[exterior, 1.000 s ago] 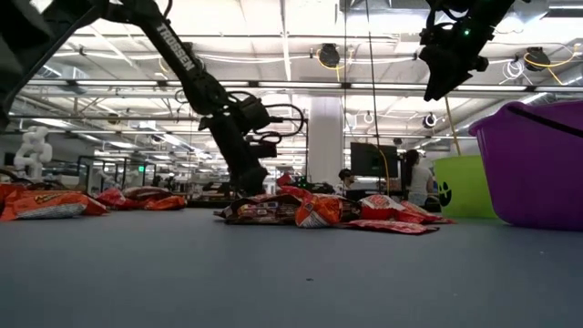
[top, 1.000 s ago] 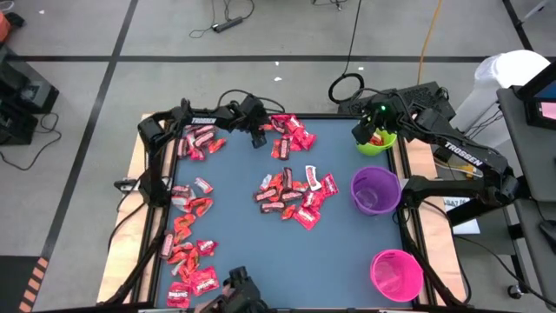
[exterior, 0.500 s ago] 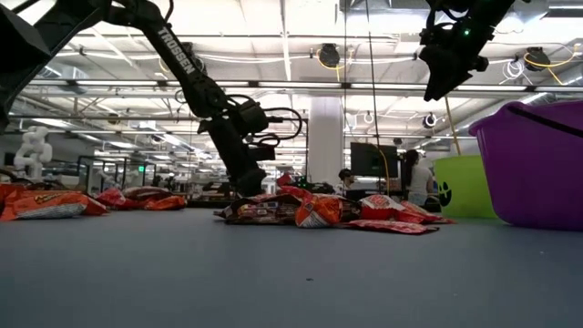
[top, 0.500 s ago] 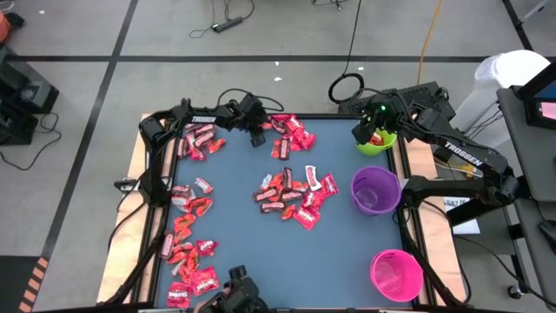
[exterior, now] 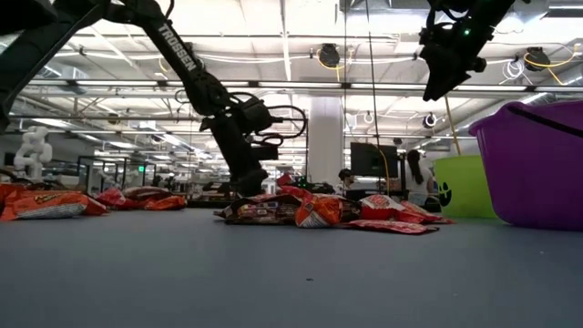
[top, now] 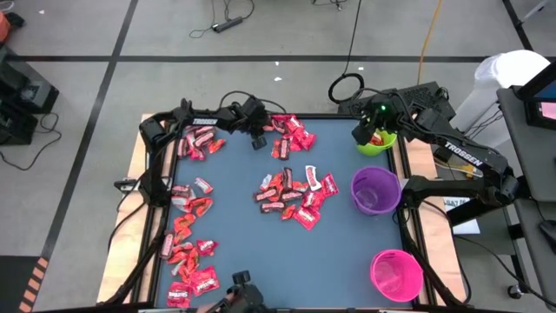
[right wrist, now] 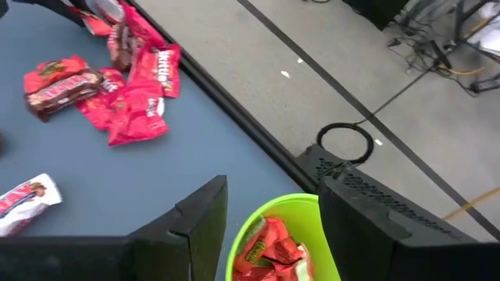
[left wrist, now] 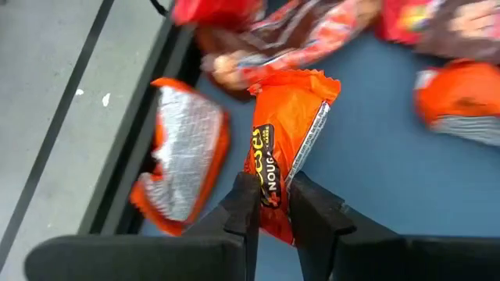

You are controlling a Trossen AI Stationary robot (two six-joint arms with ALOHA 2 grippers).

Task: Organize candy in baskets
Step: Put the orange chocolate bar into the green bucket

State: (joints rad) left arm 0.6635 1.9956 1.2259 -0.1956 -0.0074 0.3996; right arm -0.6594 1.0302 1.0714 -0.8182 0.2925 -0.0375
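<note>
The table point(top: 261, 243) has a matt, smooth blue-grey top, edged with pale bare wood point(top: 128, 178) along its sides. The scattered candy point(top: 289, 192) wears glossy, crinkled red and maroon film wrappers that catch the light. An orange glossy foil-like wrapper point(left wrist: 283, 148) sits between the left gripper's point(left wrist: 273, 209) matt black fingers point(left wrist: 244, 207); beside it another wrapper shows a silvery, ribbed inner face point(left wrist: 184, 152). The lime green round basket point(right wrist: 286, 240), the purple round basket point(top: 375, 190) and the bright pink round basket point(top: 396, 275) look like smooth, slightly shiny plastic. The right gripper's point(right wrist: 269, 222) fingers point(right wrist: 195, 222) are dull black plastic. The surrounding floor point(top: 78, 96) is smooth grey, faintly sheened.
</note>
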